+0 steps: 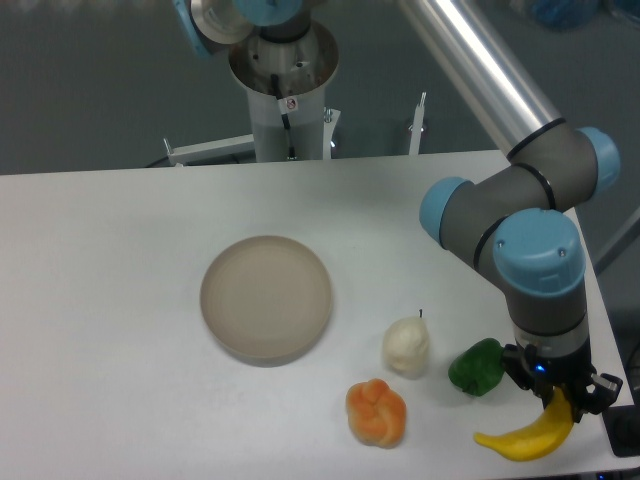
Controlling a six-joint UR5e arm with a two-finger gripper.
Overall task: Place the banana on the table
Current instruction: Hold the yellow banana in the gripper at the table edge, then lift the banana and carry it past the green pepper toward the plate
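Note:
The bright yellow banana (pixel 524 440) is in my gripper at the front right corner of the white table (pixel 120 300), near its front edge. My gripper (pixel 560 400) points down at a slant over the banana's right, raised end. Its fingers stand on either side of that end, and they hold it. I cannot tell whether the banana's left tip rests on the tabletop or is above it.
A round beige plate (pixel 266 297) sits mid-table with nothing on it. A white pear-like fruit (pixel 406 345), an orange lumpy fruit (pixel 377 411) and a green pepper (pixel 477 367) lie just left of the gripper. The table's right edge is close by.

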